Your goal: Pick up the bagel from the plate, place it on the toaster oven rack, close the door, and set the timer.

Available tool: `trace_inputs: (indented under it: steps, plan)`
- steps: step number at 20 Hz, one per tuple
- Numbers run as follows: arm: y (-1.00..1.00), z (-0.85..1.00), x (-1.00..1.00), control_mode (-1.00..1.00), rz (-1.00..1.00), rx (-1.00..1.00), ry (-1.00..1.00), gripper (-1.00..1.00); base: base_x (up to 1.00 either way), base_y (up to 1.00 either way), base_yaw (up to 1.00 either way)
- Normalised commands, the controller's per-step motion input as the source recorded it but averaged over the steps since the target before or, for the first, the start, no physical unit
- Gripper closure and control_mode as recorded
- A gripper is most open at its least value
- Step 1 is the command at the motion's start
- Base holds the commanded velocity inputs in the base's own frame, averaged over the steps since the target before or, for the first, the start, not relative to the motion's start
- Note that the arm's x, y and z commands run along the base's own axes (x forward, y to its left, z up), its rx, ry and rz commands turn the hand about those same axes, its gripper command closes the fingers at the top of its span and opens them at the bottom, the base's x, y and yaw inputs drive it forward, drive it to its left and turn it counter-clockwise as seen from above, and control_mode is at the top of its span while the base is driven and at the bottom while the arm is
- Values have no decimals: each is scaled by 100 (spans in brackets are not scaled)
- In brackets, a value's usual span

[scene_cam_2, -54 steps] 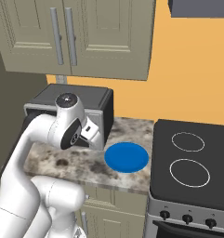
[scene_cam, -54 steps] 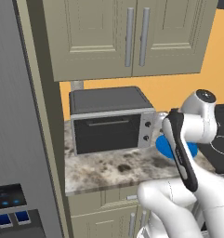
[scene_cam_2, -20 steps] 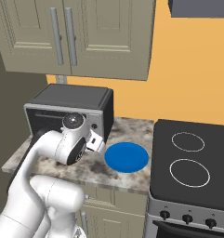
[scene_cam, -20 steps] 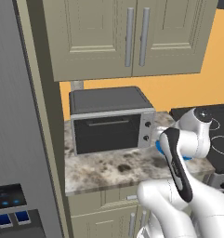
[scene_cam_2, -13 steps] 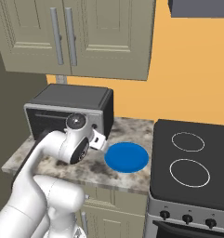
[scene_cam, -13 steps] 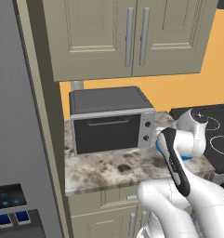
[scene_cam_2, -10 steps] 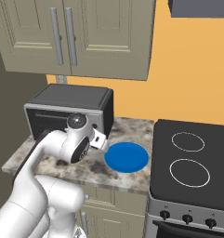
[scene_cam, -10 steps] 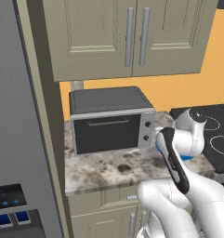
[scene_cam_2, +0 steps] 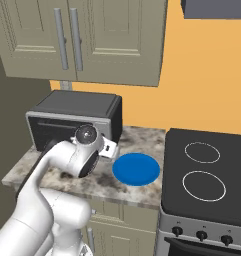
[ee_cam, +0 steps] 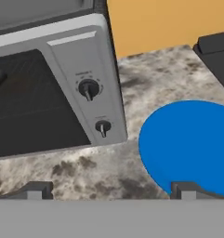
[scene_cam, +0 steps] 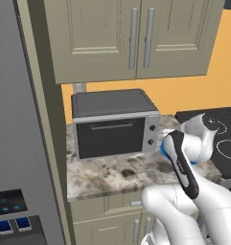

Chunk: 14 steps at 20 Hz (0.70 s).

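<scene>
On the speckled grey-brown stone worktop [scene_cam: 112, 174], a boxy toaster oven [scene_cam: 114, 122] with silver trim and a dark grey top is standing below the beige wall cabinets [scene_cam: 131, 36]. Its wide dark grey door [scene_cam: 109, 139], with a thin silver handle along the upper edge, is sitting upright and shut. In the hand view the silver control panel [ee_cam: 88, 88] is showing at 11 o'clock, carrying a larger dark knob [ee_cam: 88, 88] above a smaller dark knob [ee_cam: 102, 127].

At 3 o'clock from the oven, apart from it, a flat round bright blue plate [scene_cam_2: 136, 168] is lying on the worktop; its face is showing plain blue, and in the hand view [ee_cam: 192, 144] it is lying at 4 o'clock. Beyond the plate at 3 o'clock, a black stove top [scene_cam_2: 207, 175] with two white burner rings is sitting.

The white arm's fingers [ee_cam: 108, 189] are hanging low over the worktop, spread wide apart and gripping nothing, one dark tip [ee_cam: 35, 189] over bare stone near the oven's front, the other [ee_cam: 185, 189] at the plate's near edge.
</scene>
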Motion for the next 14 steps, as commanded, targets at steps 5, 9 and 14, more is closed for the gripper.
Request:
trace_inputs:
  steps: [5,9,14]
  plan:
    - [17,-16,6,-100,4,-3,-26,-100,0,0,0]
    - [24,-15,22,-100,5,-5,-17,-100,0,0,0]
    - [10,-1,13,-100,7,-5,-8,-100,0,0,0]
